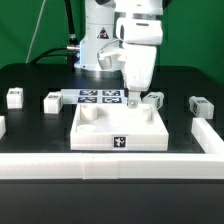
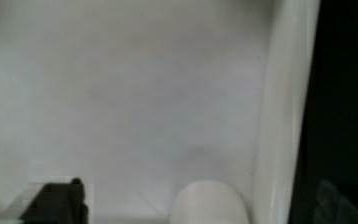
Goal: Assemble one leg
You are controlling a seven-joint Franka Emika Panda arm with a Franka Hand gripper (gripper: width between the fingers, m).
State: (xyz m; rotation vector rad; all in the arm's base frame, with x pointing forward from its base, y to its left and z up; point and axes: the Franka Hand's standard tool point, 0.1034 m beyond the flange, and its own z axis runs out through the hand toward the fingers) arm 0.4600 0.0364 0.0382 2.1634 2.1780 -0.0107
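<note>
The large white square panel [image 1: 95, 140] lies in the middle of the black table. My gripper [image 1: 133, 96] hangs low over its far right corner. A small white leg [image 1: 152, 99] stands right beside the gripper there. In the wrist view the panel's surface [image 2: 123, 100] fills the picture, with its raised rim [image 2: 286, 100] along one side. A rounded white corner post of the panel shows between the jaws, with a visible gap to the one dark finger [image 2: 55, 203]. More legs lie at the exterior view's left [image 1: 14, 97], [image 1: 51, 101] and right [image 1: 200, 106].
The marker board [image 1: 100, 97] lies behind the panel, near the robot base. A white raised border [image 1: 110, 166] runs along the table's front, with a branch up the exterior view's right side [image 1: 207, 140].
</note>
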